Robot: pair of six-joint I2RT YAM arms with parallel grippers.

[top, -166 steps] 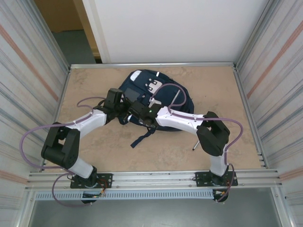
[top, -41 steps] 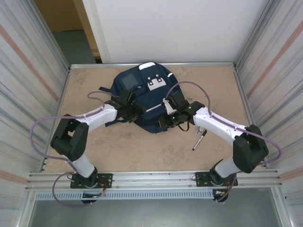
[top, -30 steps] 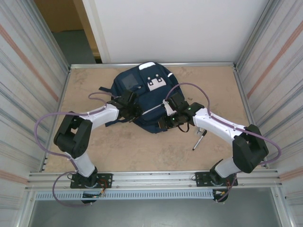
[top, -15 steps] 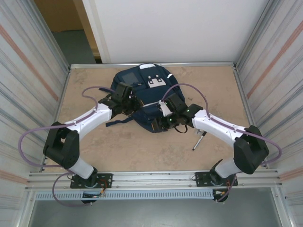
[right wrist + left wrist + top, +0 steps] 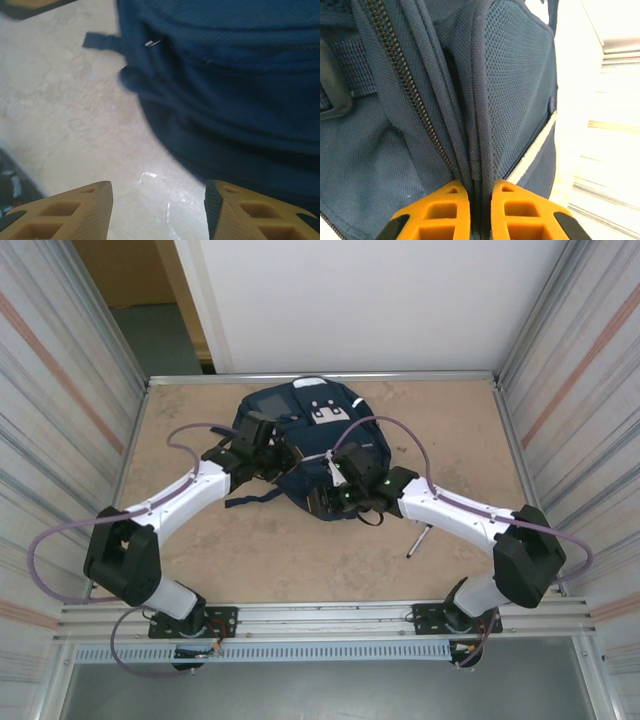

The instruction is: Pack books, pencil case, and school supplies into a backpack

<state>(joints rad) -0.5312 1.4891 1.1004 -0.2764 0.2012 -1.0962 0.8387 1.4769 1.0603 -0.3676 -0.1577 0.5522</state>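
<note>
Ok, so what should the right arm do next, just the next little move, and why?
Probably move the right gripper onto the edge of the backpack beside it and close on the fabric. Its jaws stand open and empty over bare table next to the backpack, while the left gripper is clamped on a seam of the bag, so it looks ready for a second grip.

Even overhead light, soft shadows; left wrist view blows out white at 3 o'clock, while right wrist view blurs the backpack (image 5: 230,85).
</note>
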